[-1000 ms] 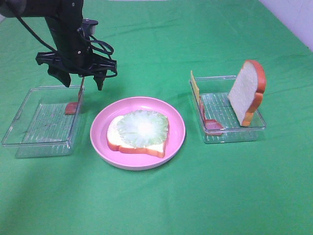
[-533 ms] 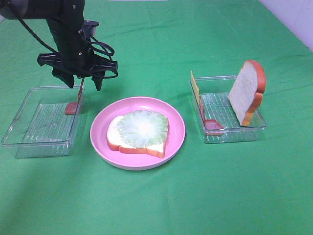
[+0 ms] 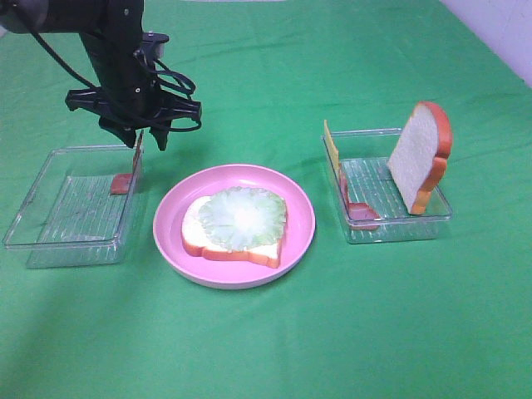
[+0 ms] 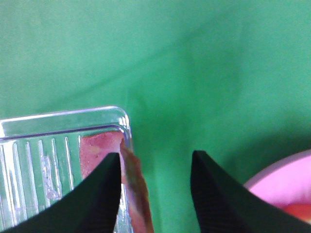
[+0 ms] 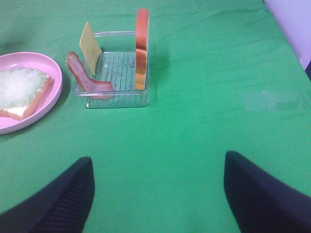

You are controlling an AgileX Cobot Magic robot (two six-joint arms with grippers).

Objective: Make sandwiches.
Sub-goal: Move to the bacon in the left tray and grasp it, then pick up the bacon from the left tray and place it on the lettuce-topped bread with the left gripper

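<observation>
On the pink plate point(image 3: 299, 224) lies a bread slice point(image 3: 199, 243) topped with pale green lettuce point(image 3: 243, 218). A bacon strip point(image 3: 135, 163) leans upright against the right wall of the left clear tray point(image 3: 50, 241). My left gripper point(image 3: 143, 143) hangs over it, one finger on each side. In the left wrist view the bacon strip point(image 4: 137, 191) sits close to one finger point(image 4: 99, 199), a gap still separates it from the other, and the gripper point(image 4: 154, 159) is open. My right gripper point(image 5: 156, 158) is open over bare cloth and holds nothing.
The right clear tray point(image 3: 399, 230) holds a cheese square point(image 3: 332, 150) standing on edge, a bacon strip point(image 3: 359, 211) and an upright bread slice point(image 3: 421, 156). The right wrist view shows the same tray point(image 5: 116, 99) and the plate point(image 5: 53, 73). Green cloth covers the table.
The left gripper's fingers have drawn closer together around the leaning bacon strip. Bread, lettuce, plate and the right tray's pieces have not moved.
</observation>
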